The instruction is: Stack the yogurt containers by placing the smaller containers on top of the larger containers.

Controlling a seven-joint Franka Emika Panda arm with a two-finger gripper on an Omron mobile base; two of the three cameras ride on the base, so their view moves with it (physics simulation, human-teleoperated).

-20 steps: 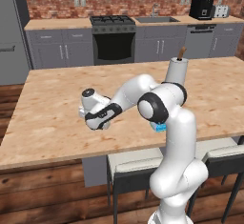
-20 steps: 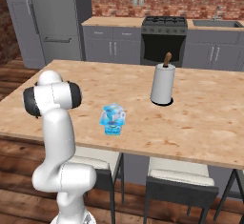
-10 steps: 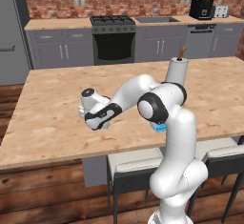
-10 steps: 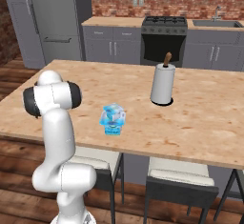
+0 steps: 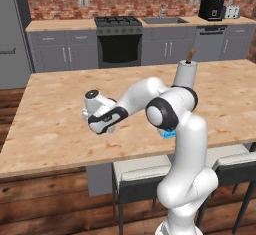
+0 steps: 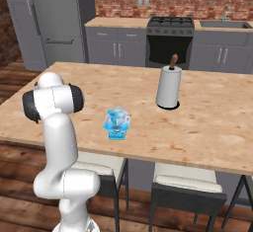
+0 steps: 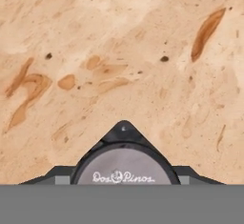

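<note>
In the hand view a tiny dark round cup (image 7: 123, 163) with a pale grey printed top sits on the wooden counter. My gripper (image 7: 123, 177) is shut on it, a dark fingertip (image 7: 56, 176) pressed against each side. In the left base view the hand (image 5: 101, 116) hangs low over the counter's left-middle, far from the other containers. A light-blue container (image 6: 117, 124) stands near the counter's front edge, a translucent upper part over a deeper blue base. I cannot tell whether that is the cup on the tub. The arm hides most of it (image 5: 170, 134) in the left base view.
A tall white paper roll (image 6: 168, 89) on a holder stands further back on the counter (image 5: 55, 109), to the right of the blue container. Stools (image 6: 183, 191) are tucked under the counter's front edge. A stove and cabinets line the back wall.
</note>
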